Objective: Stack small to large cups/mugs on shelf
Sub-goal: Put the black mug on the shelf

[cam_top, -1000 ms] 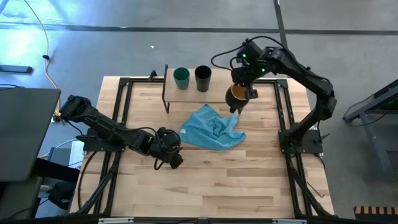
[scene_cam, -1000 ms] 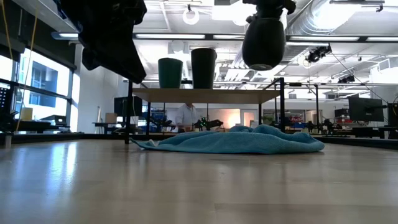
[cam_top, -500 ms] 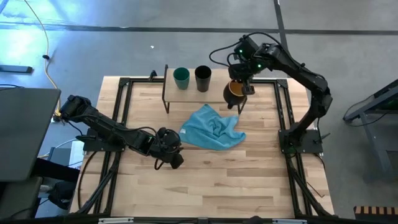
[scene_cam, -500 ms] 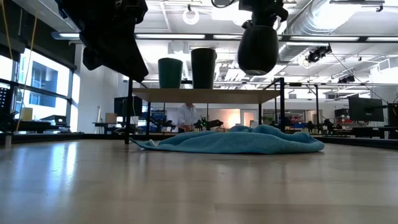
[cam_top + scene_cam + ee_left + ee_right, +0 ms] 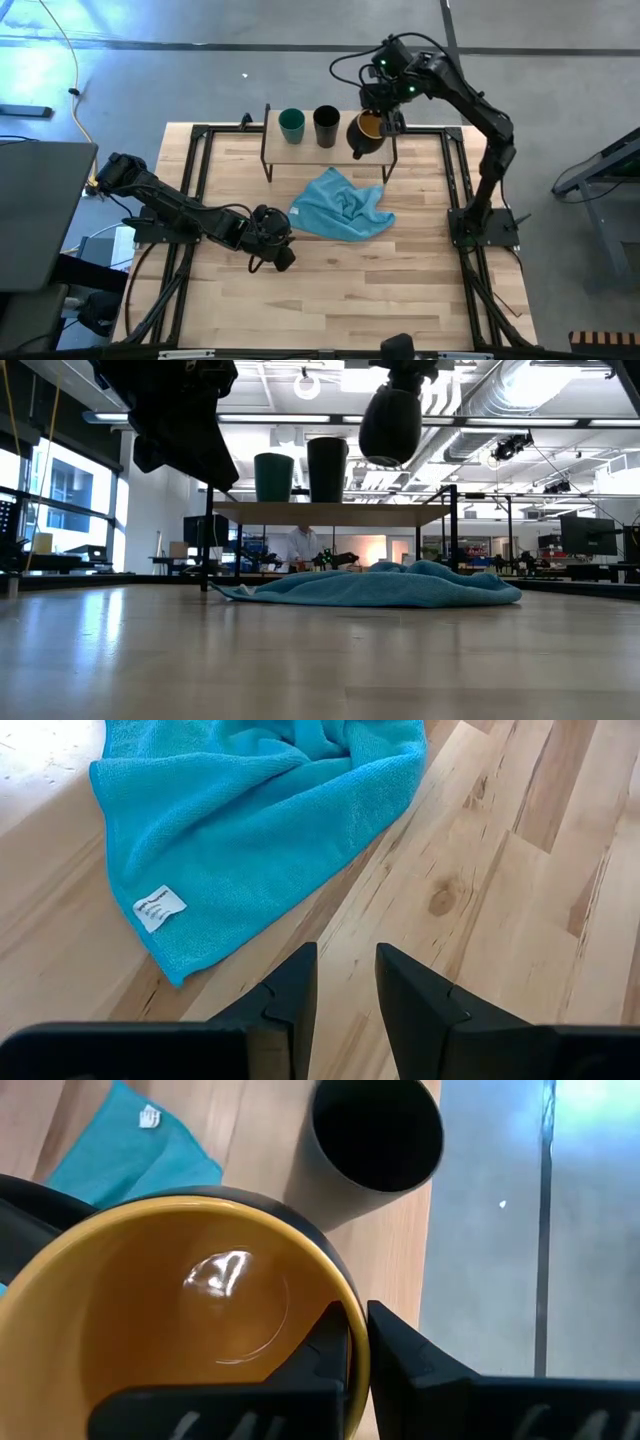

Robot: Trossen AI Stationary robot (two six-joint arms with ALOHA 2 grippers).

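The dark mug (image 5: 366,135) with the yellow-orange inside (image 5: 190,1320) hangs in the air above the right end of the shelf (image 5: 300,152), with my right gripper (image 5: 385,125) shut on it. The teal cup (image 5: 291,125) and the black cup (image 5: 326,126) stand upright side by side on the shelf board (image 5: 330,513), and the mug (image 5: 390,425) is just right of the black cup (image 5: 378,1140). My left gripper (image 5: 345,990) stands open over bare tabletop near the blue cloth's near left corner, with nothing between its fingers. My right gripper pinches the mug's rim (image 5: 346,1302), one finger (image 5: 325,1355) inside the mug and the other (image 5: 405,1365) outside its wall. The fingers slant down from above. The mug hangs below them, slightly tilted and clear of the shelf and the table.
A crumpled blue cloth (image 5: 343,210) lies mid-table in front of the shelf. Black frame rails (image 5: 195,200) run along the table's left and right sides. A person (image 5: 298,545) shows in the room beyond the table. Bare tabletop lies toward the near edge.
My right gripper has carried the mug up and toward the table's far left. It has gone from over the table beside the cloth to above the shelf's right end, close to the black cup. The mug stays in the hold, clear of everything.
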